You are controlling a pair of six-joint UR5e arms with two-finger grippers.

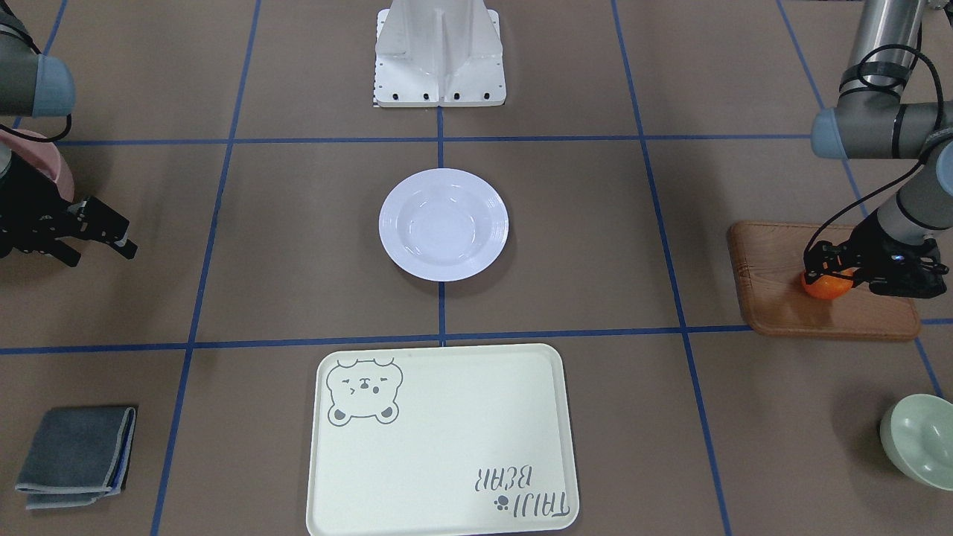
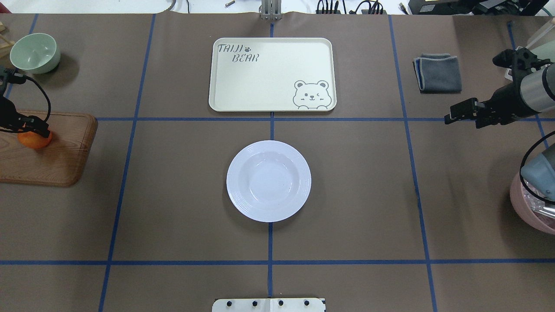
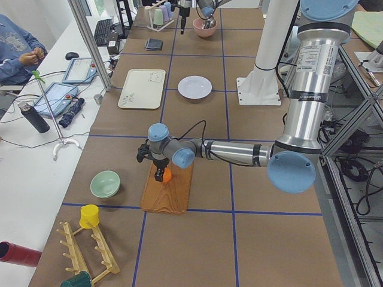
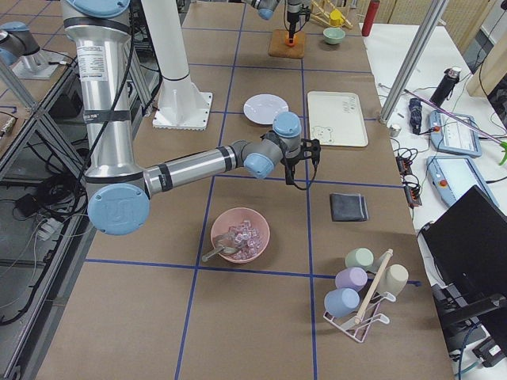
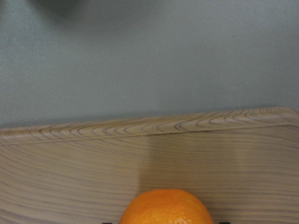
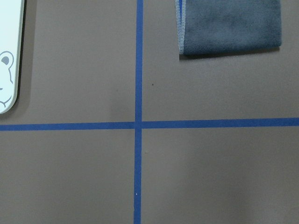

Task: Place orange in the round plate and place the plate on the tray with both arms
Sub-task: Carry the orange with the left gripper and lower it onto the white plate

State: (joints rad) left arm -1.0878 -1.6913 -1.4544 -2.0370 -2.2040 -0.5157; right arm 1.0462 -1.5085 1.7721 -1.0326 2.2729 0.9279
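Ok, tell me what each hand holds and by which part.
The left hand straddles the sides of the orange on the wooden board; whether it grips cannot be told. The right hand is open, holding nothing.

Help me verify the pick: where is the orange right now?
In the overhead view the orange sits at the far left on the brown wooden board, directly under the left gripper, well left of the white round plate.
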